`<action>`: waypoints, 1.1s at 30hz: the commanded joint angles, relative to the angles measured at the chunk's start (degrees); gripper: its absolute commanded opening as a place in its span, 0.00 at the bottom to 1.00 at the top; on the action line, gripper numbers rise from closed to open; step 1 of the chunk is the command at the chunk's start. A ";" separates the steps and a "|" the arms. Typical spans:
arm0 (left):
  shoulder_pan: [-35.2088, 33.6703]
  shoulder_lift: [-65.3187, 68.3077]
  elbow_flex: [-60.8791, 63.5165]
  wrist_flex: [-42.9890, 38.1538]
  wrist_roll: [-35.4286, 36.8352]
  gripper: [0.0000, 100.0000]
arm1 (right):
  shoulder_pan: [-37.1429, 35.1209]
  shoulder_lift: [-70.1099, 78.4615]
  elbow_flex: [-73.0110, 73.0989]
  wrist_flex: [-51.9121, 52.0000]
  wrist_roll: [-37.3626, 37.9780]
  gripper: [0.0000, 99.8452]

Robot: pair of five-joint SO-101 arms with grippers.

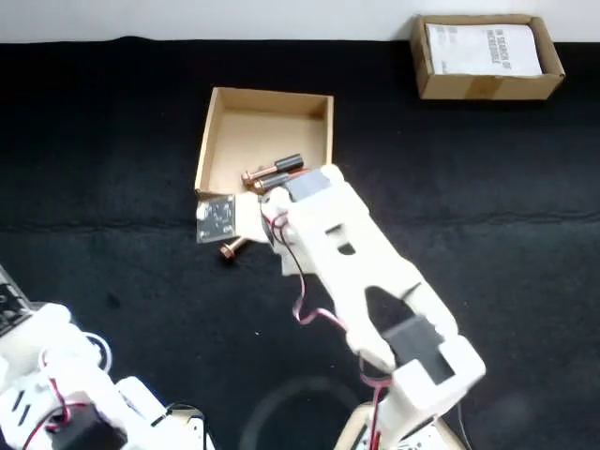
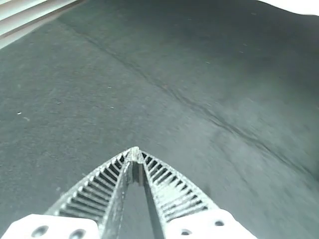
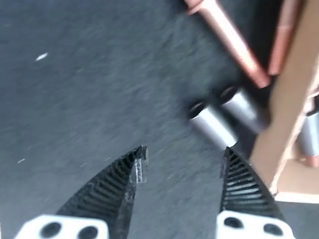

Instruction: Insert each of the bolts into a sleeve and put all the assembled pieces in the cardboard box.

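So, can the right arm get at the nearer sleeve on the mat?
Probably yes: its fingers stand open and the sleeve lies bare just ahead of them. The second sleeve and the box wall beside it may crowd one finger.

On table [image 1: 103, 131]: cardboard box [image 1: 208, 141] centre, toward far edge. Two assembled pieces [image 1: 274, 172] inside, by near wall. Loose bolt [image 1: 231, 248] before box's near-left corner. Two sleeves [image 3: 212, 124] side by side, just outside box wall. Second box [image 1: 478, 87] at far right corner.

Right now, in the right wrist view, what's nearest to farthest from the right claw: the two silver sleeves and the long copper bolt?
1. Silver sleeve, on the mat just ahead of the right claw.
2. Second sleeve, beside the first, next to the cardboard box wall.
3. Long copper bolt, beyond both sleeves.
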 commanded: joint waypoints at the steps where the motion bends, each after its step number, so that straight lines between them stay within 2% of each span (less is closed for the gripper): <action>1: -1.71 -0.22 2.68 -5.01 -0.09 0.01 | 0.92 6.20 -9.10 -0.22 0.88 0.22; 11: -1.63 -0.22 8.04 -11.08 -0.09 0.01 | 3.74 16.75 -19.12 -0.04 0.88 0.22; 17: -1.54 -0.22 8.75 -11.34 -0.09 0.01 | 3.82 17.10 -19.38 7.69 0.88 0.22; 26: -1.63 -0.22 11.65 -11.43 0.00 0.01 | 3.82 18.15 -19.03 4.26 0.97 0.22; 33: -1.80 -0.22 12.35 -11.43 -0.09 0.01 | 3.65 24.66 -22.73 3.03 0.97 0.22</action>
